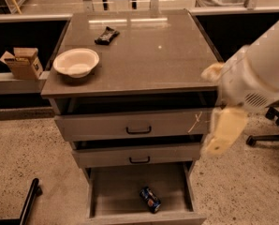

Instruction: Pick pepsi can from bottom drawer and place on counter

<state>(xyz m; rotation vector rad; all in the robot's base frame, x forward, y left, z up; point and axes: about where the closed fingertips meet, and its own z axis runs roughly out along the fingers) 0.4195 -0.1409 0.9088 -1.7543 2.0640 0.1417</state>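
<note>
The pepsi can [150, 199] lies on its side in the open bottom drawer [113, 196], towards the front right of the tray. The counter [149, 55] is the glossy grey-brown top of the cabinet. My gripper [217, 103] hangs at the cabinet's right front corner, level with the top drawer and well above and to the right of the can. Its two pale yellow fingers [223, 134] stand apart, open and holding nothing. The white arm behind it runs off to the upper right.
A white bowl [76, 62] and a black snack wrapper [106, 35] sit on the counter's left side. The two upper drawers with black handles [138, 130] are slightly open. A cardboard box [21, 62] stands on a ledge at left. A chair base [269, 137] is at right.
</note>
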